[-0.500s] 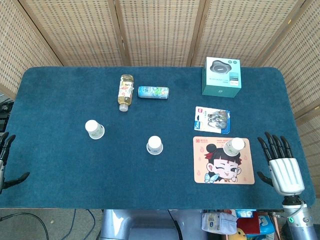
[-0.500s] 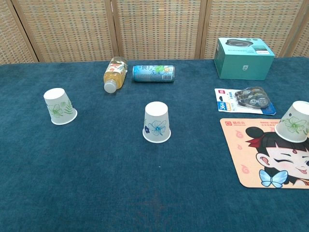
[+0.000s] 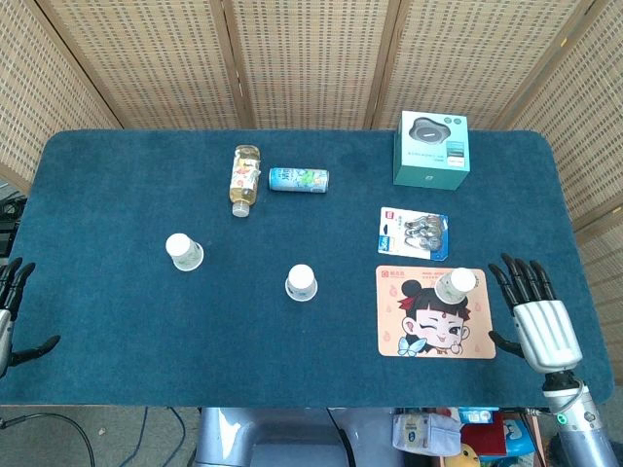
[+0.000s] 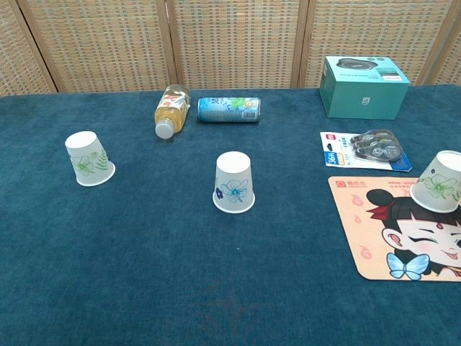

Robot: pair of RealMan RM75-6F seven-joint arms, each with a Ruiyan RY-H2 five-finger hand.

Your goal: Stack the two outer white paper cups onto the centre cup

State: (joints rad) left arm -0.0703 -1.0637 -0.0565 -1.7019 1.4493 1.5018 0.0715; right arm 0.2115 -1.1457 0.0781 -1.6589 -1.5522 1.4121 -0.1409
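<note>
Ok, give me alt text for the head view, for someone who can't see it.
Three upturned white paper cups stand apart on a blue cloth table: left cup, centre cup, right cup on a cartoon-face mat. The open right hand hovers beside that cup; the left hand waits at the table's edge.

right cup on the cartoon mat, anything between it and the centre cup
Nothing visible does. The right cup stands upside down on the cartoon mat, and only part of the mat and bare blue cloth lie between it and the centre cup. The right hand, fingers spread, sits just right of the cup with nothing between them.
</note>
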